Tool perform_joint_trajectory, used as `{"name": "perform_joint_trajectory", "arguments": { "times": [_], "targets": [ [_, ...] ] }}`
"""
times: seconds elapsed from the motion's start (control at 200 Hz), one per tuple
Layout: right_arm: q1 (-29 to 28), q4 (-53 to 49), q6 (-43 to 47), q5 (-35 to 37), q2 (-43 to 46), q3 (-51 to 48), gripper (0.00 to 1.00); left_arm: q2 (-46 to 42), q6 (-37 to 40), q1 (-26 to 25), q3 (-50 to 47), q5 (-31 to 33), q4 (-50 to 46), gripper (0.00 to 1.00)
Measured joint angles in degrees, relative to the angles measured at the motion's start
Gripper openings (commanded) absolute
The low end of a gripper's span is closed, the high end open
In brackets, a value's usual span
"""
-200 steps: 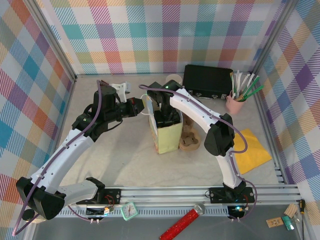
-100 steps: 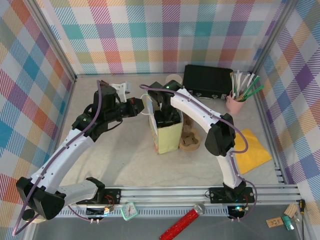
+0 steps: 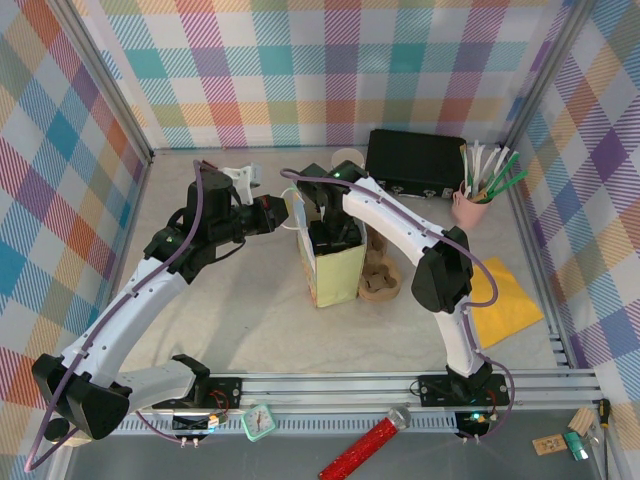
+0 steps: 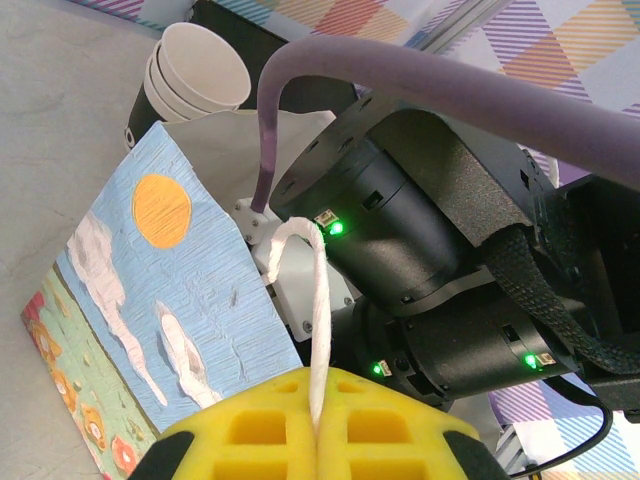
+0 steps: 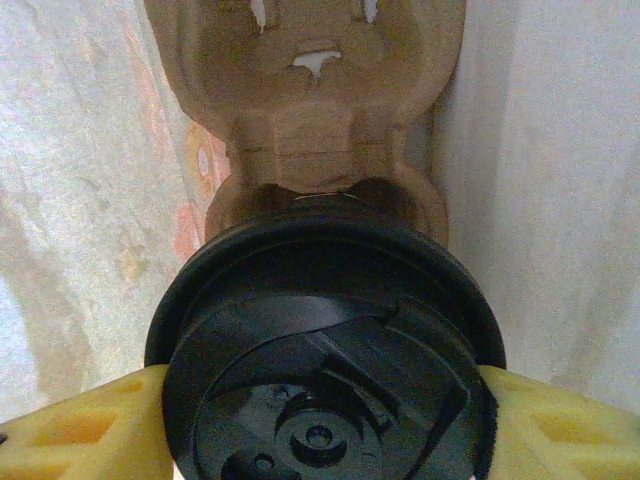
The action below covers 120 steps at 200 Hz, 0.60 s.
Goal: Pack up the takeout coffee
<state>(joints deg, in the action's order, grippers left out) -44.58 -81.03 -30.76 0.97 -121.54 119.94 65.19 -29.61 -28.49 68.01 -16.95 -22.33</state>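
The takeout coffee (image 5: 320,370) shows its round black lid from above, with my right gripper (image 5: 325,425) shut on it, one yellow finger (image 5: 90,430) on each side. It hangs inside the paper bag (image 3: 335,270), above a brown cardboard cup carrier (image 5: 305,90) on the bag's floor. In the top view the right gripper (image 3: 333,235) reaches down into the bag's mouth. My left gripper (image 4: 320,420) is shut on the bag's white rope handle (image 4: 320,310) and holds it out to the left (image 3: 283,213). The bag's printed blue face (image 4: 170,290) stands upright.
A stack of lidless paper cups (image 4: 195,80) stands behind the bag. A second cardboard carrier (image 3: 380,280) lies right of the bag. A black box (image 3: 415,160) and a pink cup of utensils (image 3: 472,205) are at the back right, a yellow napkin (image 3: 510,300) at the right.
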Motion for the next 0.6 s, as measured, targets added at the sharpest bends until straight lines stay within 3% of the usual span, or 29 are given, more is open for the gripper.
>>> {"name": "perform_joint_trajectory", "arguments": {
  "times": [0.6],
  "targets": [
    [0.0,0.3,0.2,0.0,0.0,-0.2,0.64,0.0,0.0,0.0,0.0,0.0,0.0,0.00]
  ]
}}
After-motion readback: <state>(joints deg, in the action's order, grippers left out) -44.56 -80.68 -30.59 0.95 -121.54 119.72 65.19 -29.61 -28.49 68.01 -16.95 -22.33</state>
